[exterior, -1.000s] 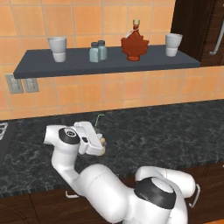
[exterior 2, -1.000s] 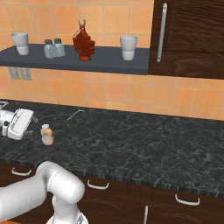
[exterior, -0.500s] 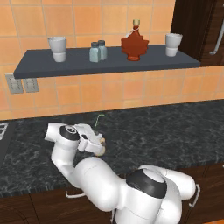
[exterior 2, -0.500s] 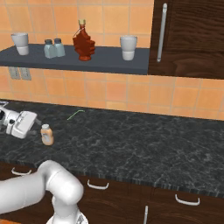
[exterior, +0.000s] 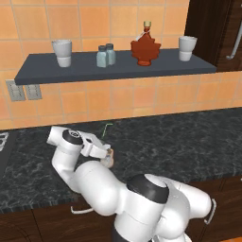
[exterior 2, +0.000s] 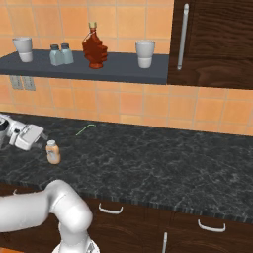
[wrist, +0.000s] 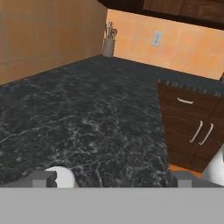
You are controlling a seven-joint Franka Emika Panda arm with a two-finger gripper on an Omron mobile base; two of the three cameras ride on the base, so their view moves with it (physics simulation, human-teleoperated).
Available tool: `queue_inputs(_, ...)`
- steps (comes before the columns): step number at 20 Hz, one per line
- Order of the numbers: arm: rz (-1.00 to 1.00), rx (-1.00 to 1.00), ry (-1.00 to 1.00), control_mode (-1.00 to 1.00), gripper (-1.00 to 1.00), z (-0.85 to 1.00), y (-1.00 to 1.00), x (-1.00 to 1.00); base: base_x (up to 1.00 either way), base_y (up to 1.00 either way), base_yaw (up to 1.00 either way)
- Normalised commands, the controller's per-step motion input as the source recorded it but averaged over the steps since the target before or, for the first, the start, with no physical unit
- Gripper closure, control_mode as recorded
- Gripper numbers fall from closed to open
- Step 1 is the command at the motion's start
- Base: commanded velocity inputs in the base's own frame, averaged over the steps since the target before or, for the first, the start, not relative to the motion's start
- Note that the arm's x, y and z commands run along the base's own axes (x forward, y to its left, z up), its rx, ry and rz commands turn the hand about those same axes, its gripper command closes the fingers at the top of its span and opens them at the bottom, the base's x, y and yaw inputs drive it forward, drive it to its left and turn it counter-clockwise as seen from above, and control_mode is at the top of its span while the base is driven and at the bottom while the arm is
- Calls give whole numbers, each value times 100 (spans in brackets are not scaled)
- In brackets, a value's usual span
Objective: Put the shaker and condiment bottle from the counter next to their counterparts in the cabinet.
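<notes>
Spread wide with nothing between its fingers, the white two-finger gripper (exterior 2: 42, 140) hangs low over the black, grey-veined marble-look counter (exterior 2: 163, 163), pointing along it. Just beside its tip stands the small stubby condiment bottle of orange sauce with a whitish cap (exterior 2: 53, 152), upright on the counter; whether a finger touches it cannot be told. In the left base view the gripper (exterior: 108, 152) sits at the end of the folded white arm, and the bottle (exterior: 108, 159) shows partly behind it. In the hand view the bottle's whitish cap (wrist: 61, 176) peeks up next to the left finger tip (wrist: 41, 178), with open dark counter (wrist: 87, 109) stretching ahead.

Above the counter, against the orange tiles, runs the long dark slate-blue open shelf (exterior 2: 123, 74). Two small pale blue-grey shakers with dark caps (exterior 2: 60, 54) stand touching or nearly touching on it, just left of the red maple-leaf-shaped bottle with a gold cap (exterior 2: 94, 48). A white cup (exterior 2: 22, 49) stands on the shelf well left of the shakers, and another white cup (exterior 2: 145, 53) stands right of the red bottle. Beside the shelf's right end is a dark brown wooden cupboard with a silver handle (exterior 2: 212, 42).
</notes>
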Motion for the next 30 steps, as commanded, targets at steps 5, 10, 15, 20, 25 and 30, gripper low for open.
queue_inputs(5,0,0,0,-100,-100,-18,8,37,0,0,0)
queue_inputs(10,0,-6,-6,-100,-100,-32,0,15,0,0,0)
queue_inputs(15,0,-3,-3,-100,-100,-32,0,11,0,0,0)
queue_inputs(20,0,0,0,-100,-100,-30,1,11,0,0,0)
queue_inputs(25,0,0,-1,-100,-100,-25,0,0,0,0,0)
queue_inputs(30,0,0,0,-100,100,-26,0,0,0,0,0)
